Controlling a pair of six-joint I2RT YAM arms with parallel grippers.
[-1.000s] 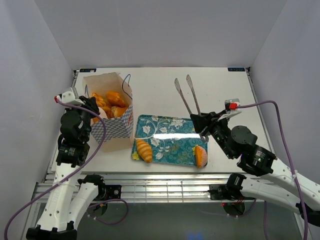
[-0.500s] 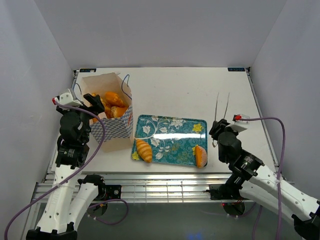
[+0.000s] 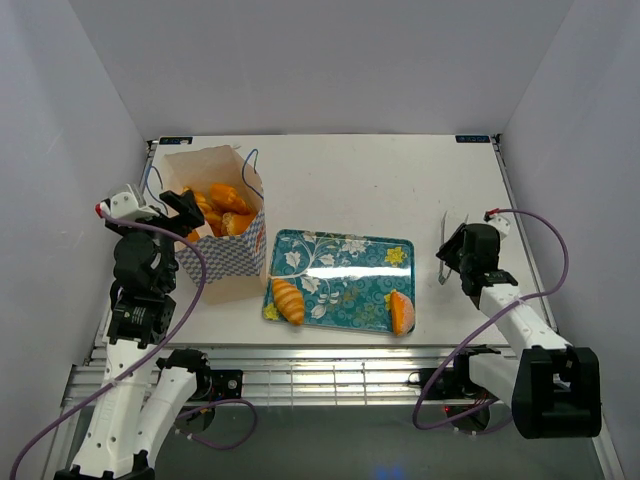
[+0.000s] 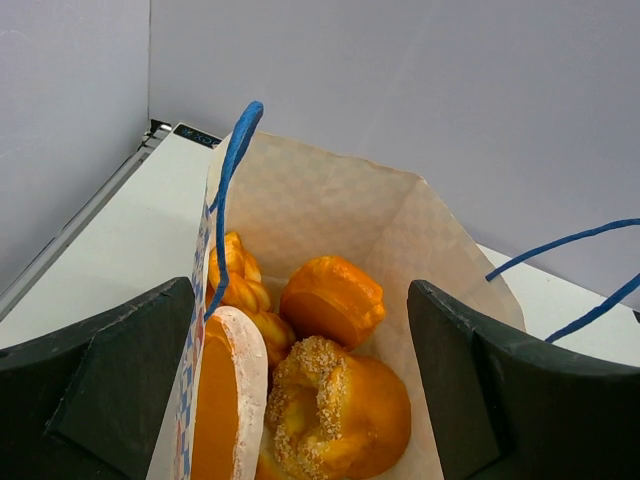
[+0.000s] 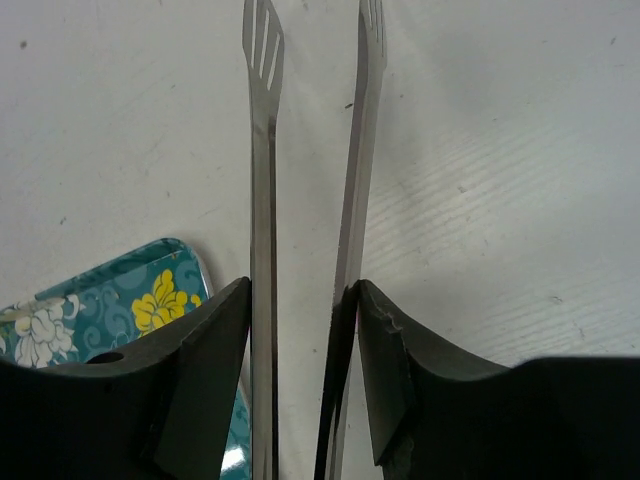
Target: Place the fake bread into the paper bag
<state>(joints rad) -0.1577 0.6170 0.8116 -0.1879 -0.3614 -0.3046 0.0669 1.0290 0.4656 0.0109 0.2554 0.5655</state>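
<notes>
Spreads left gripper [image 3: 178,210] wide over paper bag [image 3: 225,265]; pulls right gripper [image 5: 300,300], clamping tongs [image 5: 262,200], back beside tray [image 3: 340,270].

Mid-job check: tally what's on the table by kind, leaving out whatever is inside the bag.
tray: 1
bread on it: 2 (croissant, wedge)
bag: 1
tongs: 1
total: 5

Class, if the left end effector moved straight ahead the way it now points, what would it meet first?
Probably the upper back panel of the paper bag, though the bag's rim might come first; depth is unclear.
</notes>
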